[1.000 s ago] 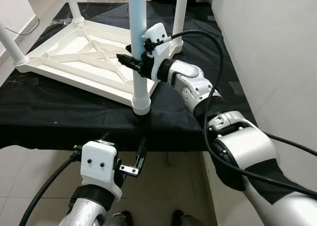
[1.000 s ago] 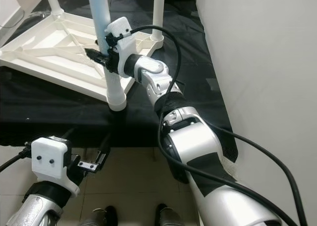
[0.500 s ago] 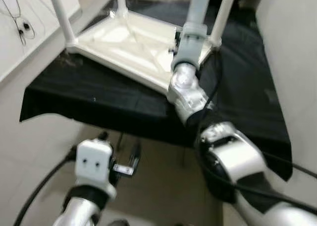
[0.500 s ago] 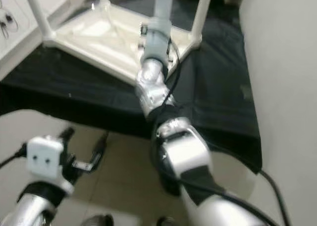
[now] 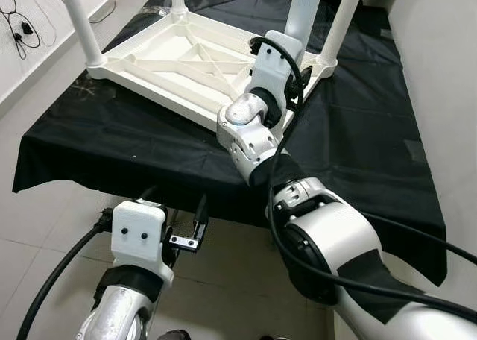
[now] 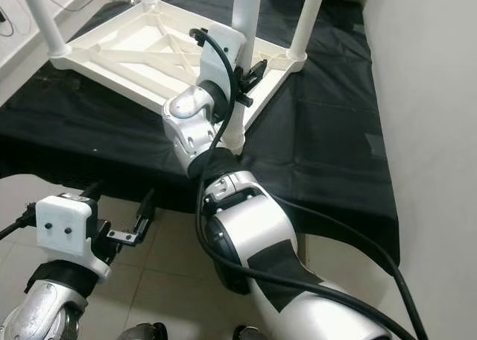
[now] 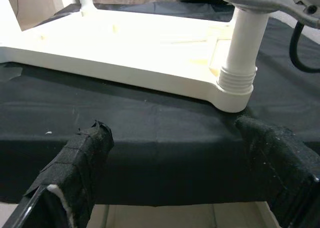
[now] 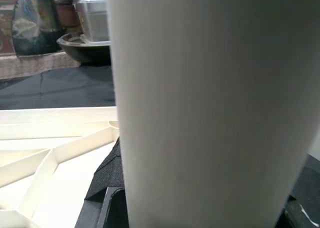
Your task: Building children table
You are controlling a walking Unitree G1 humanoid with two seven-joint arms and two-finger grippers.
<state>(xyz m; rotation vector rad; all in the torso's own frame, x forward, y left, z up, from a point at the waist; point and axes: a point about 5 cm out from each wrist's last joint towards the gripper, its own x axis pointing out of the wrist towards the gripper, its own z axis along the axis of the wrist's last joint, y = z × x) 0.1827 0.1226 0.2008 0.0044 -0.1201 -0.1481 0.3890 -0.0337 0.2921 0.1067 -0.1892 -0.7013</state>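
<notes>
1. The right gripper (image 6: 250,75) clamps the near white table leg (image 6: 246,4), likely to twist it tight into its corner socket.
2. The upturned tabletop (image 5: 179,60) lies underside-up on a black cloth (image 5: 358,131), so its sockets face upward.
3. The left gripper (image 5: 195,219) hangs spread and empty below the cloth's edge.

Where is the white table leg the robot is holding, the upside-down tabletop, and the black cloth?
table leg (image 6: 247,8), right eye view, upper shaft.
upside-down tabletop (image 5: 160,75), left eye view, ribbed underside.
black cloth (image 5: 358,131), left eye view, bare stretch on the right.
</notes>
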